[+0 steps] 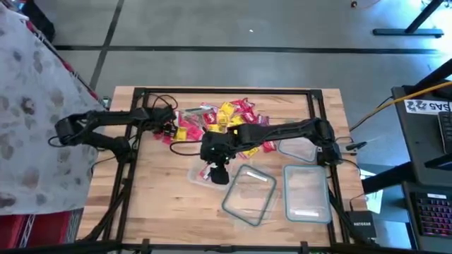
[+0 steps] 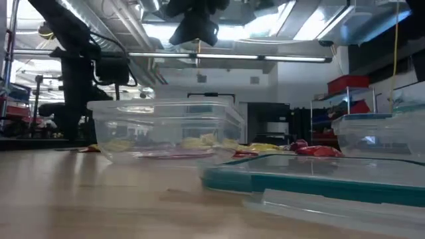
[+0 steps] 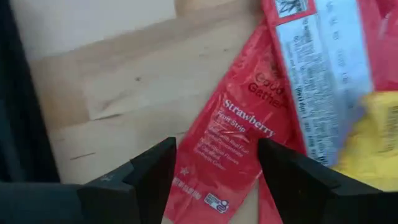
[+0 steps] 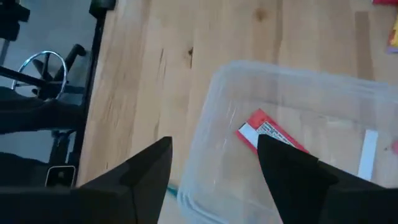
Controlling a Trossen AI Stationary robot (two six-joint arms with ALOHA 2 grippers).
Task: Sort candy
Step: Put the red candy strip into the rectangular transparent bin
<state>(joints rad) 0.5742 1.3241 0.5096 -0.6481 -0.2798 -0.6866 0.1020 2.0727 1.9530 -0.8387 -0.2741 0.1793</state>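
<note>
Left wrist view: my left gripper jaws spread wide, red strawberry strip between them, long axis running to frame's upper right into the candy pile. My right gripper, also open, hangs over a clear container holding one red piece.

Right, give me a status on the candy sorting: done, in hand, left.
Done: one red piece lies in the clear container under the open, empty right gripper.
In hand: the left gripper is open, straddling a red strawberry strip, not yet gripped.
Left: nearly everything. The red and yellow candy pile sits unsorted on the table.
</note>
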